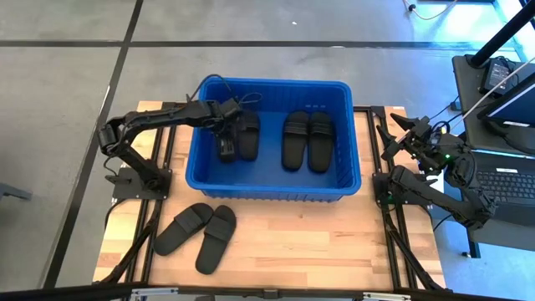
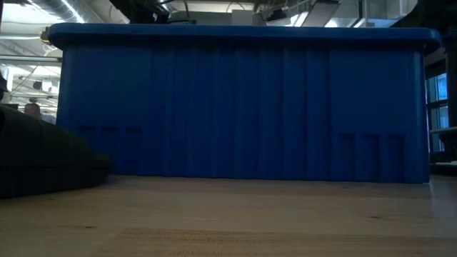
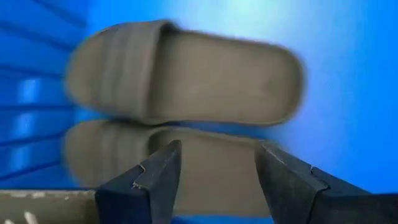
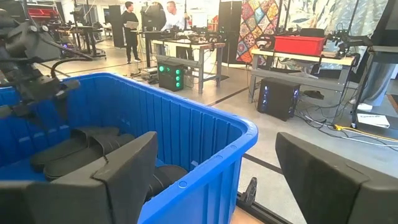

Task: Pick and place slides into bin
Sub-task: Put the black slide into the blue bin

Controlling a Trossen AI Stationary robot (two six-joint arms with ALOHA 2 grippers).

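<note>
— Right, where do the sandals stand?

— Four of the matte black open-toe slides sit inside the large rectangular bright blue plastic bin [image 1: 347, 180], which rests on the wooden tabletop [image 1: 334, 242]. One pair [image 1: 307, 140] lies side by side toward the bin's right half. Another pair [image 1: 238, 136] lies in the left half, close together, partly under the left arm.

— And the other two?

— Last pair of black slides [image 1: 196, 237], out on the tabletop in front of the bin, near its left corner, angled, touching each other.

— Left arm?

— Reaching over the bin's left rim. Left gripper [image 1: 227, 127] hangs above the left-hand pair. From its wrist camera: fingers [image 3: 149, 180] spread apart, nothing between them, a slide just beyond the tips.

— Right arm?

— Parked off the bin's right side, clear of the tabletop's middle. Right gripper [image 1: 393, 130] points at the bin's outer wall; fingers [image 4: 118, 171] wide open, holding nothing.

— Anything behind?

— People [image 4: 132, 25] standing at benches far across the room.
</note>
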